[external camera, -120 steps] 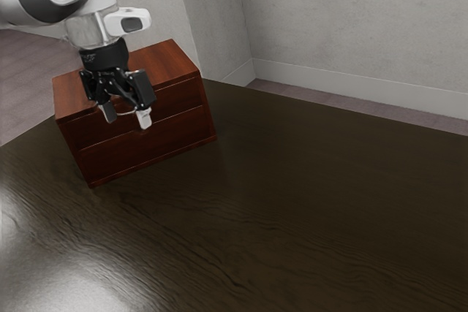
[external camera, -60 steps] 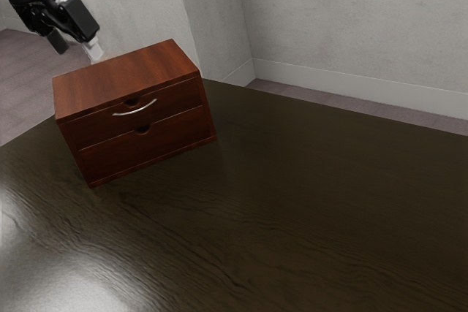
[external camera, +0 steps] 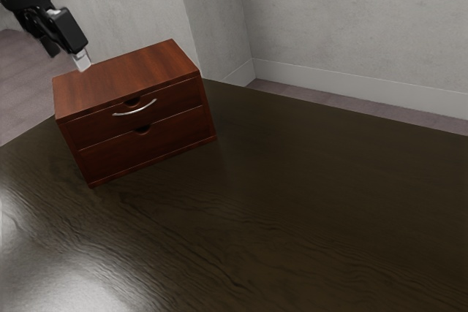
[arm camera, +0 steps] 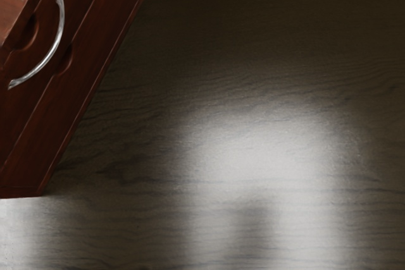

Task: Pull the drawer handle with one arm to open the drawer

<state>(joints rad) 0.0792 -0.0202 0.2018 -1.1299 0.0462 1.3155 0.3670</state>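
Note:
A small red-brown wooden cabinet (external camera: 131, 111) with two drawers stands at the table's back, toward the exterior view's left. Both drawer fronts sit flush with the cabinet. The upper drawer (external camera: 139, 107) carries a curved silver handle (external camera: 134, 108). My gripper (external camera: 66, 52) hangs in the air above and behind the cabinet's top corner at the exterior view's left, well away from the handle. Its fingers stand apart with nothing between them. In the wrist view the cabinet (arm camera: 57, 74) and its handle (arm camera: 44, 45) lie off to one side, far below my hand.
The dark glossy wooden table (external camera: 278, 210) stretches wide in front of and to the exterior view's right of the cabinet. Grey walls with a white baseboard (external camera: 351, 82) run behind the table.
A second ago my gripper hung right at the handle. It has since lifted up and away toward the exterior view's upper left. The drawer fronts look unchanged.

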